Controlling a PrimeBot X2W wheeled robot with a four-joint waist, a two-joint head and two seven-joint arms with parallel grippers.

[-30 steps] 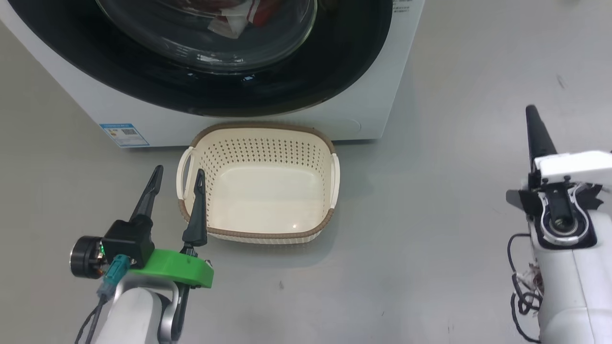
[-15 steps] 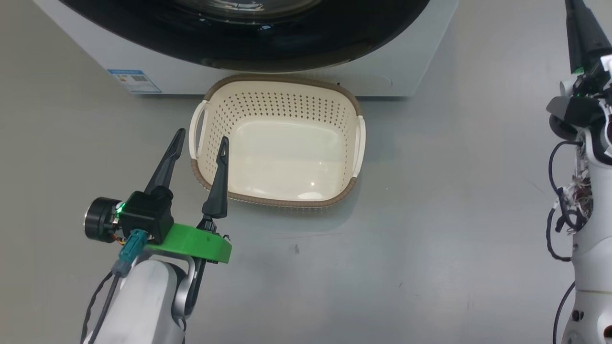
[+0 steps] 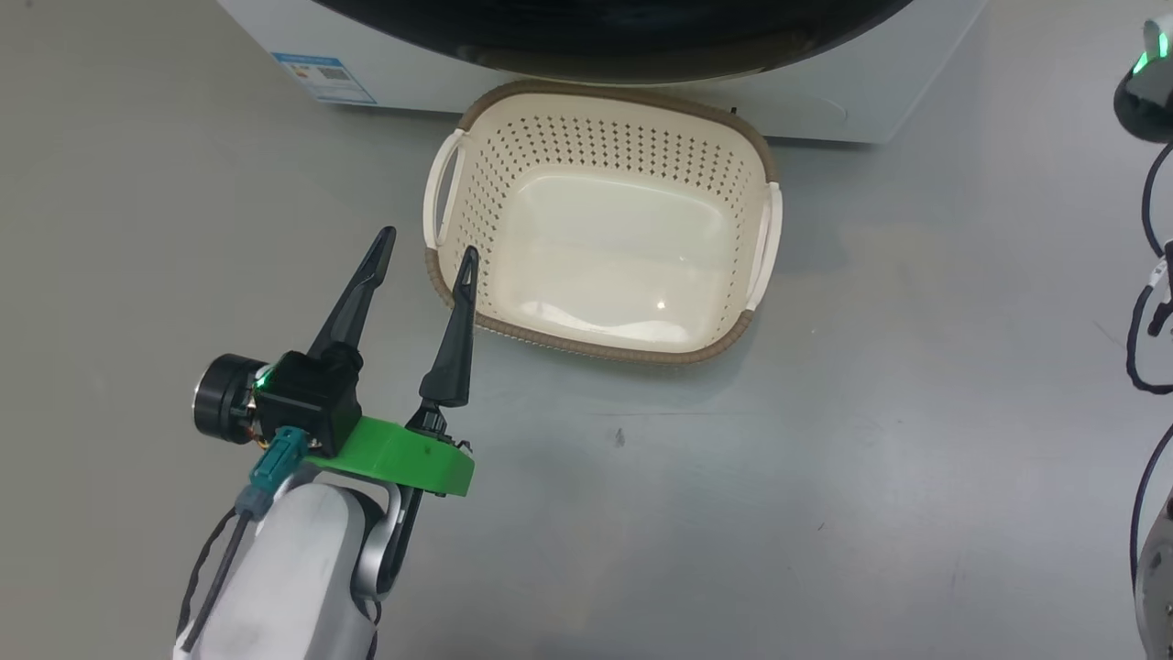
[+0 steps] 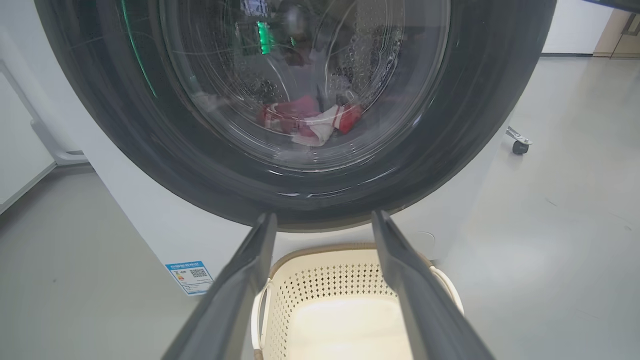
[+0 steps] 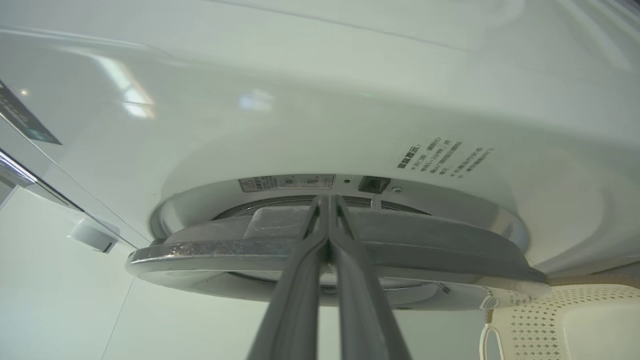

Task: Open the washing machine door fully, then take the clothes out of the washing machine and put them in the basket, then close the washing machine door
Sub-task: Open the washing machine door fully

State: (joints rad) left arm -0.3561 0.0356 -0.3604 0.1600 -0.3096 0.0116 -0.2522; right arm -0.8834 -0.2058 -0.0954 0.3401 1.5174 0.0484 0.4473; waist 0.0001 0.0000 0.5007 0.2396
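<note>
— Clothes: where are they seen?
— Behind the door glass. Left gripper is held spread near the basket; right gripper, clenched, is set at the door's edge.

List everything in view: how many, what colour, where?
washing machine: one, white, behind the basket.
washing machine door: one, black rim with clear glass, on the machine's front.
clothes: small heap, count unclear, red and white, inside behind the glass.
basket: one, cream with brown rim, empty, on the grey floor before the machine.
label: one, blue, low on the machine's front.
left tool: one, dark fingers, open, beside the basket's handle.
right tool: one, dark grey fingers, shut, tips at the door's edge.
</note>
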